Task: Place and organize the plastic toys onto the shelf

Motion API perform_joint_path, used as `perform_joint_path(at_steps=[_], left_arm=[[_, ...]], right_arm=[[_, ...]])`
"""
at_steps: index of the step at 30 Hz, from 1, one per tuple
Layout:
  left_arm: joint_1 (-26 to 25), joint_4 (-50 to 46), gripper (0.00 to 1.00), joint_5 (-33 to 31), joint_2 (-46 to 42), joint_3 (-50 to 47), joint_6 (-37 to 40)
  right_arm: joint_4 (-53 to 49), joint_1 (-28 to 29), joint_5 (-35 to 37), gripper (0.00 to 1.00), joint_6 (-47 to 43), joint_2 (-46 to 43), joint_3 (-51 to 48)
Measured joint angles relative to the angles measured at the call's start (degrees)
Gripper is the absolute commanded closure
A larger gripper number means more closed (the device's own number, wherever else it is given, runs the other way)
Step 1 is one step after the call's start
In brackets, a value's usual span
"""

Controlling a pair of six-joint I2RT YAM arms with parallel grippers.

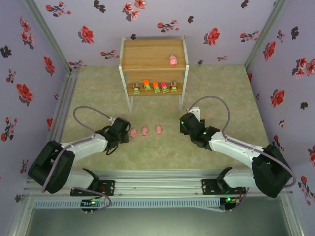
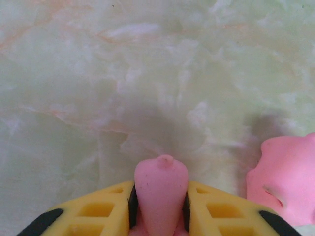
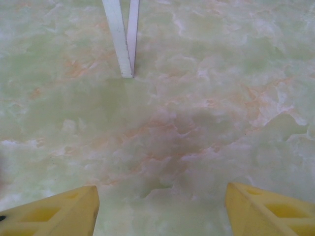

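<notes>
The left gripper [image 2: 160, 194] is clamped on a pink toy pig [image 2: 161, 177], with its yellow fingers [image 2: 98, 214] pressed against both flanks. The pig's long axis runs along the fingers. Its rounded end, tipped with a small nub, points away from the wrist camera and out past the fingertips, over the green marbled tabletop [image 2: 147, 73]. A second pink pig [image 2: 284, 184] lies just beside it on the right of that view, clear of the fingers.

From above, three pigs form a row parallel to the near edge, about midway across the tabletop: the left pig [image 1: 133, 132], the middle pig [image 1: 144, 131] and the right pig [image 1: 159, 129]. The left pig sits beside the left gripper and is the loose one; the clamped pig is a fourth, hidden under the gripper.

The shelf [image 1: 152, 69] stands at the middle of the far edge. A lone pig [image 1: 173, 60] sits near the right front corner of its top board. Five small toys [image 1: 156, 87] line the lower board side by side. Any marks on their tops are too small to read.

The right gripper [image 3: 162, 201] hangs over bare tabletop right of the row, with its fingers apart and nothing between them. A white shelf leg [image 3: 120, 39] stands ahead of it.
</notes>
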Motion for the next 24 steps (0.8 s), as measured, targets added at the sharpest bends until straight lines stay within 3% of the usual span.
perform_joint_path(at_steps=[24], left_arm=[[-2.1, -10.1, 0.69, -0.3, -17.2, 1.9, 0.7]], right_arm=[[3.0, 0.0, 0.0, 0.43, 0.0, 4.0, -0.7]])
